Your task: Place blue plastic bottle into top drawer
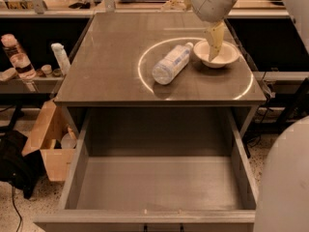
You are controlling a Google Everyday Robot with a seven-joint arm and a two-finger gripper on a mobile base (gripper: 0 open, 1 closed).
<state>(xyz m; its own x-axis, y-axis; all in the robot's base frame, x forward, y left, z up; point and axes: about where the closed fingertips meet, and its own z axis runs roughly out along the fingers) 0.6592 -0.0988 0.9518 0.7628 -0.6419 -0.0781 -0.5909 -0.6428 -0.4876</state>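
Tabletop first: we took the grey table (111, 66) as our reference for everything else. On its top, right of centre, we saw the blue plastic bottle (171, 63) lying on its side, its white cap pointing toward the table's far right corner. It lay inside a bright ring of light (140, 69) cast on the surface. A white bowl (231, 56) sat just beside the cap end, nearer the table's right edge.

Over the table's far right part hung the gripper (195, 28). Its two cream fingers (216, 40) were spread apart, with nothing between them. One finger pointed down over the bowl, and the other reached out along the table's rear edge.

Below the table's front edge we saw the top drawer (159, 182) pulled fully out, its flat grey floor bare.

Left of the table, a cardboard box (46, 134) sat on the floor. Above the box, an opaque white bottle (61, 58) and a pink-capped bottle (12, 52) stood on a shelf.
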